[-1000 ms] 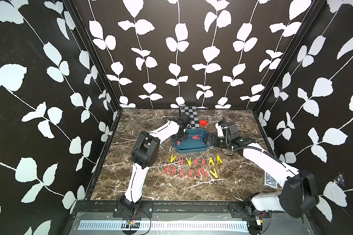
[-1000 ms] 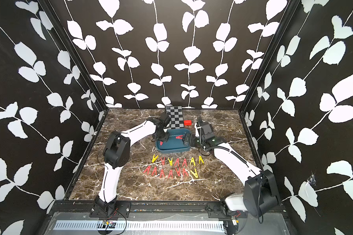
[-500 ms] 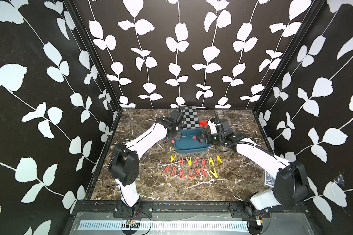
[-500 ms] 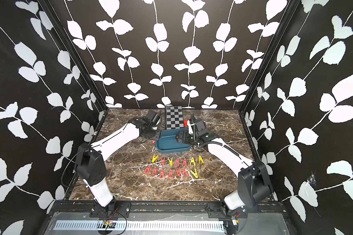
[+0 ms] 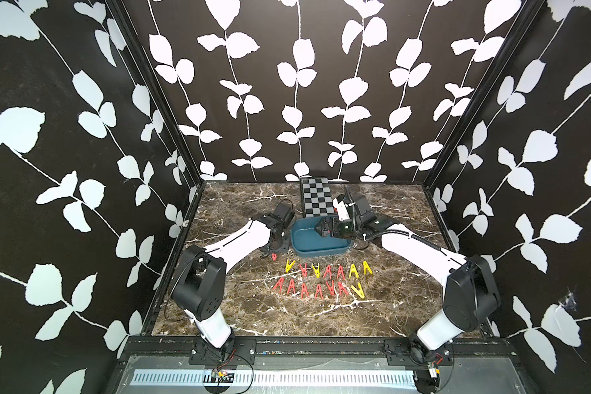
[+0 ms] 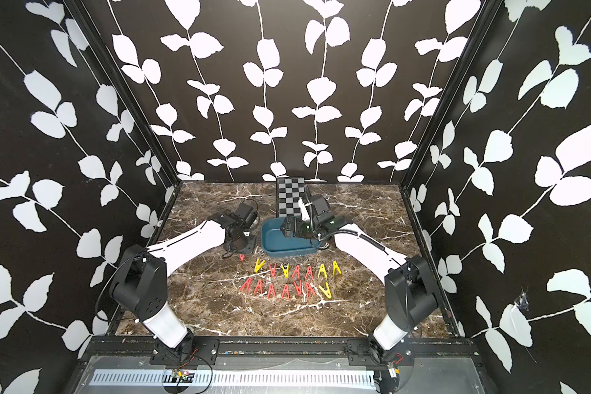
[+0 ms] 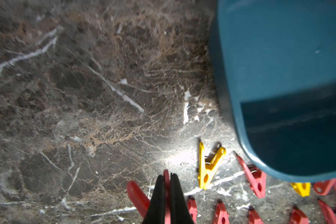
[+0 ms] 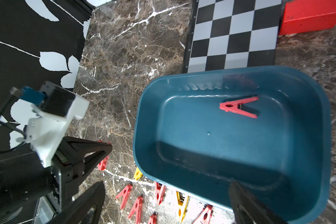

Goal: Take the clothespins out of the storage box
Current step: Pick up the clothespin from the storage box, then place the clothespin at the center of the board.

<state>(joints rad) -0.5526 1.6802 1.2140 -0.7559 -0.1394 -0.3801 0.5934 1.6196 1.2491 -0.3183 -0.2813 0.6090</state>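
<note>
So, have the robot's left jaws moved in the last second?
Yes. The left jaws were over the storage box; now they sit outside its left end, nearer the front, shut on a red clothespin.

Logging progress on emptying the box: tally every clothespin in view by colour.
Red clothespins: 11 (9 on the table, 1 in the storage box, 1 in the left gripper)
Yellow clothespins: 5, all on the table
Total: 16

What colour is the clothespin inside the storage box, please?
The clothespin is red; right wrist view.
</note>
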